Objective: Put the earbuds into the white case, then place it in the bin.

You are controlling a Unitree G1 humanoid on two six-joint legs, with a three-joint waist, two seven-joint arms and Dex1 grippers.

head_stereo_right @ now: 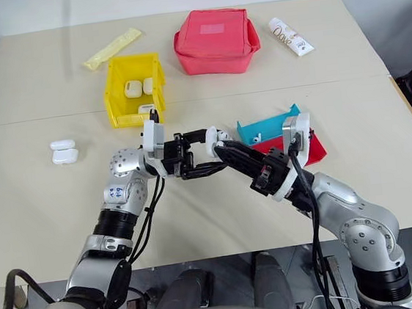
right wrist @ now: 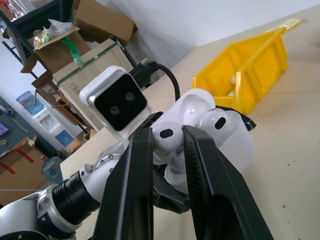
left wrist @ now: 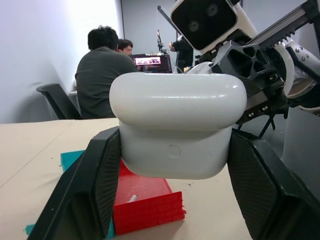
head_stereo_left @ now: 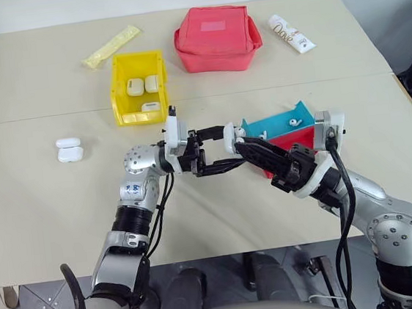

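Note:
My left gripper (head_stereo_left: 222,150) is shut on the white case (left wrist: 177,130), held above the table's middle with its lid open. My right gripper (right wrist: 167,132) meets it from the right and is shut on one of the earbuds (right wrist: 163,138), right at the case's open top. A second earbud (right wrist: 218,122) sits in the case. Another earbud (head_stereo_left: 293,122) lies in the blue tray. The yellow bin (head_stereo_left: 119,90) stands behind the grippers to the left, with several white cases inside.
The blue tray (head_stereo_left: 262,128) and red tray (head_stereo_left: 298,141) lie just under and behind my right arm. A spare open white case (head_stereo_left: 68,149) rests at the left. A red pouch (head_stereo_left: 216,37), a tube (head_stereo_left: 290,33) and a yellow packet (head_stereo_left: 111,46) line the far edge. People sit beyond the table (left wrist: 102,75).

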